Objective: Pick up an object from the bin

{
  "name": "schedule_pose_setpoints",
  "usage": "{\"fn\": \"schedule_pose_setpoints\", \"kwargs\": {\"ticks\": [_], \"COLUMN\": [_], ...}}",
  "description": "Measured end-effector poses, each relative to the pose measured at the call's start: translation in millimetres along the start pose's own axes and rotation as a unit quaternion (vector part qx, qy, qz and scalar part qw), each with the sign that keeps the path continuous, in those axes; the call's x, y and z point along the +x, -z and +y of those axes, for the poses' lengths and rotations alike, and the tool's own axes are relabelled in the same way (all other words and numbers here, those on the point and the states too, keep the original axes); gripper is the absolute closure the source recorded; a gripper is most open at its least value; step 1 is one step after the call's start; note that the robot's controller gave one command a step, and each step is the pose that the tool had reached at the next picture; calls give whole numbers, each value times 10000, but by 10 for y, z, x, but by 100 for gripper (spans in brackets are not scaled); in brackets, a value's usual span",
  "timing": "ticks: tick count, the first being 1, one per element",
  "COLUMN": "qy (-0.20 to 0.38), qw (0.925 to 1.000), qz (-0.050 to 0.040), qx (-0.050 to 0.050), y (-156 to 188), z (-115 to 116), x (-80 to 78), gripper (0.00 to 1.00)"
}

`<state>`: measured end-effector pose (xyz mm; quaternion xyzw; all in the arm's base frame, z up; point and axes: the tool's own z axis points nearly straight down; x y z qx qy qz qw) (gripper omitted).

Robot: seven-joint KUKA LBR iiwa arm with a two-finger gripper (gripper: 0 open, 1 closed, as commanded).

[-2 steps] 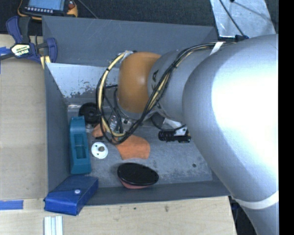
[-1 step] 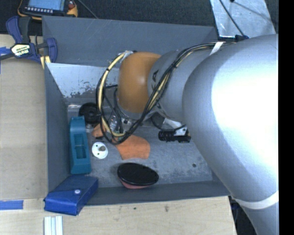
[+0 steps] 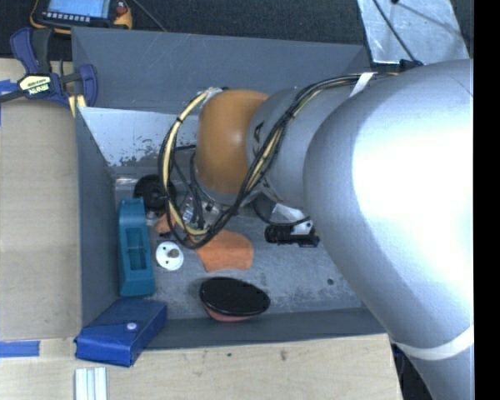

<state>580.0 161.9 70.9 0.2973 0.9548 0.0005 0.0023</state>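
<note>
Grey bin [image 3: 96, 223], gripper [image 3: 190, 217] hung beside teal block [image 3: 137, 248], white disc [image 3: 169, 256], orange sponge [image 3: 227, 251], its spread could not be told.

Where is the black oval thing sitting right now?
The black oval thing lies low in the camera view by the bin's near wall, just below the orange chunk, right of the teal block.

Hand [image 3: 192, 216] low in bin [image 3: 96, 223], teal block [image 3: 136, 248], orange wedge [image 3: 227, 251]

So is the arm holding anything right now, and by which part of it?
Cannot tell: the gripper is down between the teal block, white disc and orange piece, its tip hidden behind cables.
</note>
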Motion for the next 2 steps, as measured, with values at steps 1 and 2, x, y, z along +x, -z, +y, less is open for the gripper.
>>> {"fn": "schedule_pose_setpoints", "kwargs": {"ticks": [1,2], "qy": [-12,126], "qw": [10000,9999], "qz": [7,15], "qx": [6,5], "y": [44,44], "z": [229,184], "x": [195,350], "gripper": [100,100]}}
